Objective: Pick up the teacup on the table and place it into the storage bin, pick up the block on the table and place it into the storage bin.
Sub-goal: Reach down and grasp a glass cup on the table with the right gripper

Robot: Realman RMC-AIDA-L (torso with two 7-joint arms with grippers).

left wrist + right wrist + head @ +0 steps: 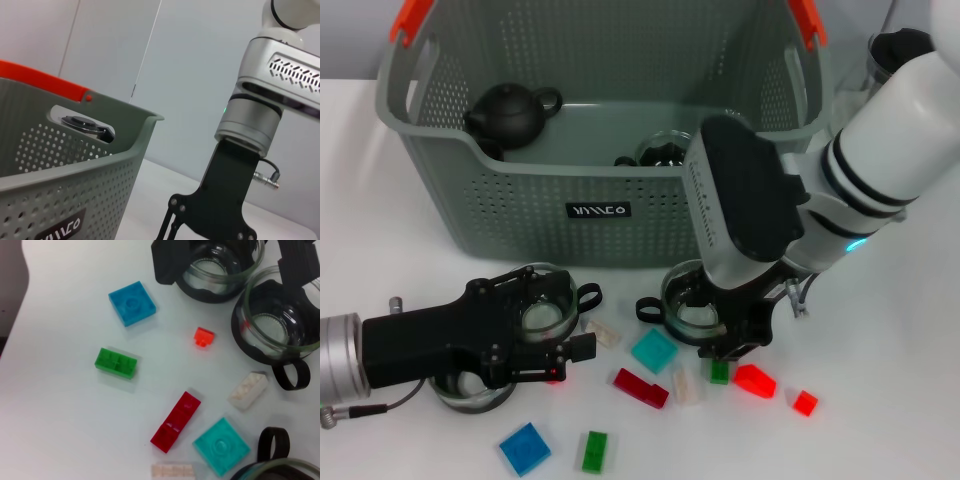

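Since these teacups look like clear glass with black bands and loop handles, I'd guess they're light but slick and chippy, so the safe bet is pinching across the rim or wall rather than hooking the thin handle. The right gripper (pixel 725 345) is down over one teacup (pixel 692 305) just in front of the storage bin (pixel 460 205), with its fingers partly open. The left gripper (pixel 535 335) sits low over another teacup (pixel 548 305), with a third cup (pixel 470 388) tucked under its arm; its fingers are fully open. Blocks are scattered on the white table (pixel 880 430) between and in front of the cups: a teal block (pixel 654 350), a dark red block (pixel 641 387), a blue block (pixel 525 447). Those should be stiff, light plastic, easy to grab across their flat sides. The bin already holds a black teapot (pixel 510 113).
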